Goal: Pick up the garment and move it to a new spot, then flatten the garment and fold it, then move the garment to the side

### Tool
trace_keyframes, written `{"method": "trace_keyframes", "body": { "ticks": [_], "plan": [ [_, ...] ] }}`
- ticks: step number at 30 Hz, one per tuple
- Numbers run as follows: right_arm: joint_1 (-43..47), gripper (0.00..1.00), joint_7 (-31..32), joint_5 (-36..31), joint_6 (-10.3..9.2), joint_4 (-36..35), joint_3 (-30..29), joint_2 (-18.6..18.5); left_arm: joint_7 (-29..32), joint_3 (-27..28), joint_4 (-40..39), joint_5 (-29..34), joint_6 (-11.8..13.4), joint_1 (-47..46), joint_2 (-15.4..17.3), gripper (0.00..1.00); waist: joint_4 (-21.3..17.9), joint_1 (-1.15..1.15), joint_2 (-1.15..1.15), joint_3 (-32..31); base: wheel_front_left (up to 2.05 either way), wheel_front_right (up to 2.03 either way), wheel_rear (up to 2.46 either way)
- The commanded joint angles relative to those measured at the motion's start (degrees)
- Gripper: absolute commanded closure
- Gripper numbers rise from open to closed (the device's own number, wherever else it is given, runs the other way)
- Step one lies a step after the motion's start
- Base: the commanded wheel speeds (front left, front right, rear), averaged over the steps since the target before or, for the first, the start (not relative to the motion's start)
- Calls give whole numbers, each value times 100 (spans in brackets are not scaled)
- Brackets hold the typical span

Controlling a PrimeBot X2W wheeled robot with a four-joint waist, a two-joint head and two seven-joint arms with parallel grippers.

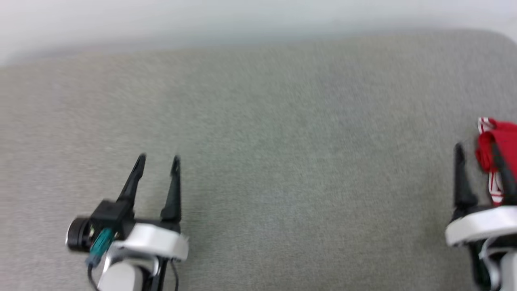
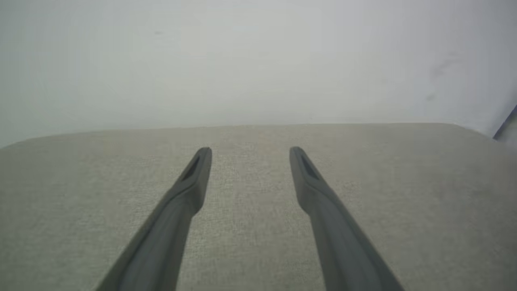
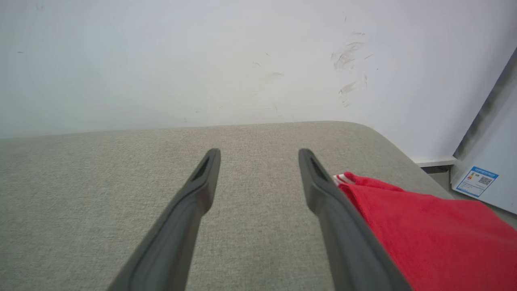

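Observation:
The red garment [image 1: 503, 137] lies bunched at the far right edge of the head view, with red-and-white striped trim showing; most of it is cut off by the frame. In the right wrist view the garment [image 3: 428, 226] spreads over the grey surface just right of my right finger. My right gripper [image 1: 475, 147] [image 3: 259, 155] is open, with only bare fabric surface between its fingers. Low on the left, my left gripper [image 1: 158, 159] [image 2: 250, 151] is open and holds nothing, far from the garment.
A wide grey fabric-covered surface [image 1: 282, 141] stretches across the view, backed by a scuffed white wall [image 3: 242, 60]. Its far right corner is rounded [image 3: 387, 141]. Beyond it stands a white panel with a blue label [image 3: 476, 182].

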Motion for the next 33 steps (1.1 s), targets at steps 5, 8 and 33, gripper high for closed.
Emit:
{"method": "trace_keyframes", "body": {
  "ticks": [5,8,33],
  "plan": [
    [595,0,118,-46,-6,-498,272,219,-24,323,-14,-18,69,490,-58,0,348,1,0,-561,0,0,0],
    [876,0,228,-40,-6,-829,406,313,-24,524,-55,-13,99,750,-73,0,408,1,0,-727,0,0,0],
    [2170,0,903,-25,-6,-2018,698,443,-24,799,96,268,-228,1462,-230,0,374,1,0,-1376,0,0,0]
  ]
}}
